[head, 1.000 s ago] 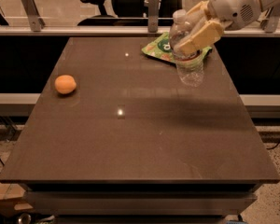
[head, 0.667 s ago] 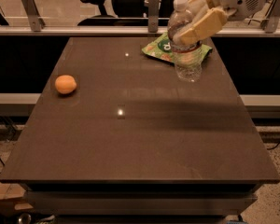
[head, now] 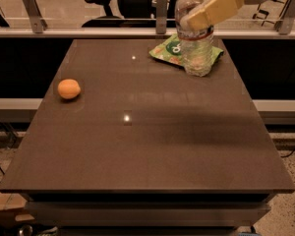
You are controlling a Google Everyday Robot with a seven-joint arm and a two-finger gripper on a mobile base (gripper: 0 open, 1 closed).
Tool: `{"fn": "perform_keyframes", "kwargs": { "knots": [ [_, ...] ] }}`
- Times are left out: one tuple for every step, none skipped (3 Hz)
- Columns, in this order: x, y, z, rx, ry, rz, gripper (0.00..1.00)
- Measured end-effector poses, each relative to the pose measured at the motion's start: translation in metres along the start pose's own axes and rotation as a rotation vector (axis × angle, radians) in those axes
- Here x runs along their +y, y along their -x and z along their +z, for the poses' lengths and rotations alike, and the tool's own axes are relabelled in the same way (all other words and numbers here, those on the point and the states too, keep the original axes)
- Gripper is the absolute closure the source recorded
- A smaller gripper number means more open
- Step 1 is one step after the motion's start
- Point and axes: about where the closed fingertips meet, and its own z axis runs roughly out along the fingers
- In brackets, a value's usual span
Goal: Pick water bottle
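The water bottle (head: 196,53) is a clear ribbed plastic bottle with a red-striped label band. It hangs upright at the far right of the table (head: 137,146), its base well above the surface and in front of a green bag. My gripper (head: 192,16) comes in from the top right and is shut on the bottle's upper part. One tan finger (head: 216,6) lies across the front of the bottle; the other is hidden behind it. The cap is at the frame's top edge.
A green snack bag (head: 169,50) lies flat behind and under the bottle at the far right. An orange (head: 69,88) sits near the table's left edge. A rail with metal posts (head: 29,4) runs behind the table, with office chairs beyond.
My gripper has moved up with the water bottle in it, lifting the bottle higher above the table. The orange and the bag have not moved.
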Motion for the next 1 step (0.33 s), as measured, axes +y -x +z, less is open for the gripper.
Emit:
{"fn": "perform_keyframes", "kwargs": {
  "knots": [
    [0.0006,0.0000,0.0033,0.010,-0.005,0.003,1.00]
  ]
}}
